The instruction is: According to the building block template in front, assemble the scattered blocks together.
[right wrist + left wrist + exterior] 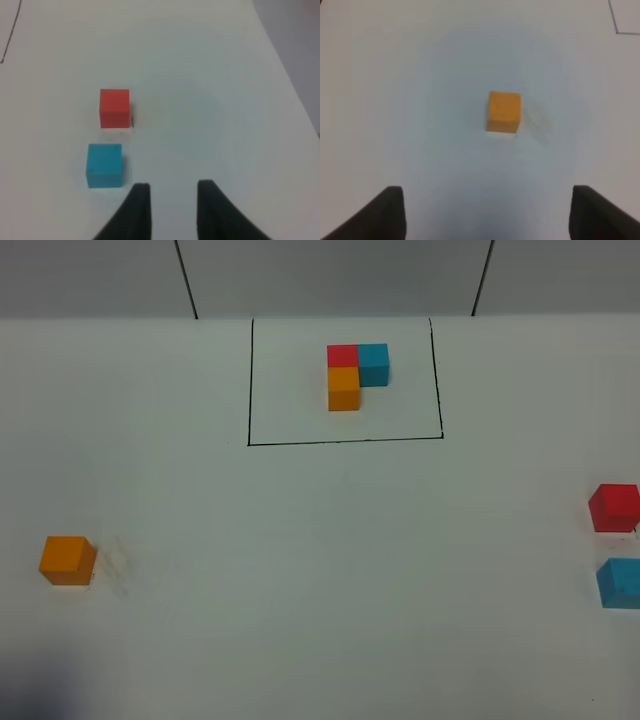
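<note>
**blockhead42:** So what's going on here? I see the building block template [357,374] at the far middle of the desk [300,590], inside that black drawn rectangle [345,441]. Red and cyan-blue sit side by side at the back, with orange tucked in front of the red, all touching. Why's nothing built?

**rigwatcher:** Looks like the very start to me. The loose ones are nowhere near each other as a set. The orange cube [504,111] sits alone way out on the left side. The red cube [114,106] and the cyan-blue cube [104,165] are close neighbours at the right edge, not touching. I'd guess the frame is there so you don't mix up the model with the pieces you're meant to move.

**blockhead42:** And the arms?

**rigwatcher:** The left tool [487,190] hangs over the orange cube, jaws spread wide with nothing in them. The cube is ahead of the fingers rather than between them, so my read is it's lining up for a pick. The right tool [173,185] is clenched on nothing, high above the desk. The split makes sense, each arm working its own side.

**blockhead42:** Surface?

**rigwatcher:** Plain matte white desk with a faint smudge next to the orange cube. Behind it there are grey wall panels [330,275] with dark seams.
</note>
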Tool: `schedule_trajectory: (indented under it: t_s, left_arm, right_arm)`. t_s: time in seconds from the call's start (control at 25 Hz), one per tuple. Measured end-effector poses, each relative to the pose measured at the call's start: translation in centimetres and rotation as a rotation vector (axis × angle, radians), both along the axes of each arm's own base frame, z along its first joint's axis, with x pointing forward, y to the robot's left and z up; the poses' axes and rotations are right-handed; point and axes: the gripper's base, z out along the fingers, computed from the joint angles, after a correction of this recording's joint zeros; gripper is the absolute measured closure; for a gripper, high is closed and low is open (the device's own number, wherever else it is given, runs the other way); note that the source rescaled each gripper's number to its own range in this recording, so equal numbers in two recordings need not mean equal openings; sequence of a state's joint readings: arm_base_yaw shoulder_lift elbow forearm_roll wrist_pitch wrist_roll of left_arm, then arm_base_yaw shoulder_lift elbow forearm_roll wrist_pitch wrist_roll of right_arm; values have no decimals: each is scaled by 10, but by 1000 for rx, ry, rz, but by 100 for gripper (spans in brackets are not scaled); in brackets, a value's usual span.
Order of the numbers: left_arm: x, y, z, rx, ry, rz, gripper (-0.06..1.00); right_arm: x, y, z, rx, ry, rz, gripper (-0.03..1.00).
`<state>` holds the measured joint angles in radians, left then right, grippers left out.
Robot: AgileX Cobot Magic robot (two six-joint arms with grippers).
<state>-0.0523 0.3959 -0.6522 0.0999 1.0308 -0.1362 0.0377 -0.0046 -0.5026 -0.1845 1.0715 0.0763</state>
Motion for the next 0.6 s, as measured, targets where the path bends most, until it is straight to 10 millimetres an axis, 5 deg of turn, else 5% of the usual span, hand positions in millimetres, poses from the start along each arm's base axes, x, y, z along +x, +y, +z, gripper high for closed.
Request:
schedule_trajectory:
  t_s: [0.28,0.44,0.6]
  left_arm:
    - [106,-6,3,29,292,-19,42]
    - [153,-8,-23,37,422,-29,42]
    - [180,-12,-54,15,515,-35,42]
  right_arm:
    - [0,0,0,0,0,0,97]
    - [0,0,0,0,0,0,97]
    - [0,0,0,0,-1,0,97]
